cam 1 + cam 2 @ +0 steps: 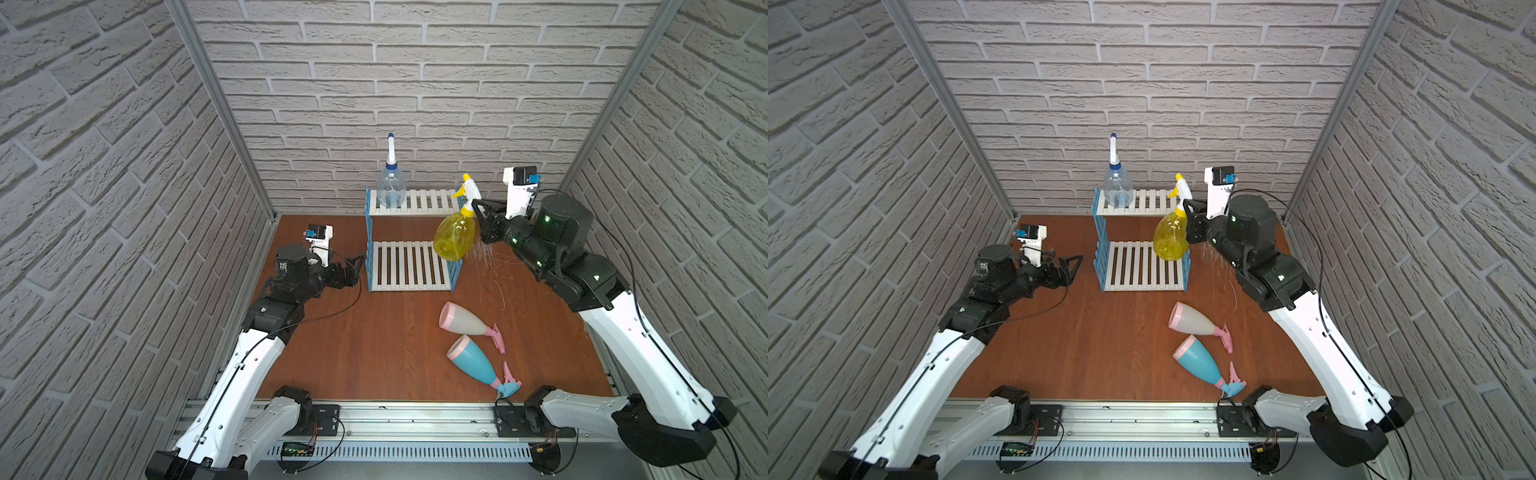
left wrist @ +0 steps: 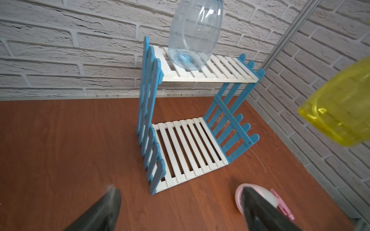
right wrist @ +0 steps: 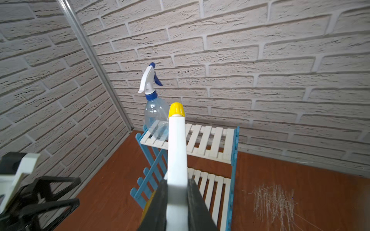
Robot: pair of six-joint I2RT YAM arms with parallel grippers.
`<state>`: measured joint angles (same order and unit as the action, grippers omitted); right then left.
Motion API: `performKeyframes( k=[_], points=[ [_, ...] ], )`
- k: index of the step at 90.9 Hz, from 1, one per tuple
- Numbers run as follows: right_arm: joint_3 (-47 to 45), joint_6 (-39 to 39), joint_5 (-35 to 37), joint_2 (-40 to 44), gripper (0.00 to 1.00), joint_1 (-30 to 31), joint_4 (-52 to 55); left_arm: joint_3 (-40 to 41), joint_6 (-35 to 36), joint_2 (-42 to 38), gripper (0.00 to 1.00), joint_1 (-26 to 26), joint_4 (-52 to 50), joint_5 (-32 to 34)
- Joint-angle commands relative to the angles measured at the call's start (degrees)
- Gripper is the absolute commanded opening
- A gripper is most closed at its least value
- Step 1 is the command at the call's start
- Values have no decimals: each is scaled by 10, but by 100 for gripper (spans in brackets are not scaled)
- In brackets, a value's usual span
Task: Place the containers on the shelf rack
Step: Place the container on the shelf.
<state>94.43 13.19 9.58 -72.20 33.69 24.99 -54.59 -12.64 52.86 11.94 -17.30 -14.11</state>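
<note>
My left tool (image 1: 360,264) stands wide left of the shelf rack (image 1: 409,266), clear bottle (image 1: 391,189) upright on its top tier; my right tool (image 1: 476,208) clamps the yellow bottle (image 1: 454,237) at the rack's right edge; cream bottle (image 1: 463,322) and blue bottle (image 1: 473,361) lie at lower right.

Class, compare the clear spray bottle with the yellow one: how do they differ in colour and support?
The clear bottle is colourless; the yellow bottle is tinted yellow. The clear bottle stands free on the rack's top shelf; the yellow bottle is held aloft by the right gripper. Both are see-through trigger sprayers.
</note>
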Motion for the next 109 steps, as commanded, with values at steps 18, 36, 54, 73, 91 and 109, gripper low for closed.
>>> performKeyframes(
  k=[18, 36, 54, 73, 91, 109],
  points=[
    [155, -76, 145, -136, 3, 22, -6, 84, 47, 0, 98, -3, 113, -11],
    [265, -109, 148, -228, 3, 24, -3, 101, 55, 0, 98, -3, 132, -27],
    [350, -135, 174, -311, 3, 23, 1, 101, 59, 3, 98, -1, 130, -34],
    [435, -134, 176, -386, 3, 22, 12, 95, 66, 9, 98, 2, 122, -41],
    [457, -130, 182, -408, 3, 17, 8, 94, 67, 17, 98, 13, 121, -48],
    [465, -131, 192, -438, 3, 14, 18, 91, 68, 23, 98, 20, 119, -53]
  ],
)
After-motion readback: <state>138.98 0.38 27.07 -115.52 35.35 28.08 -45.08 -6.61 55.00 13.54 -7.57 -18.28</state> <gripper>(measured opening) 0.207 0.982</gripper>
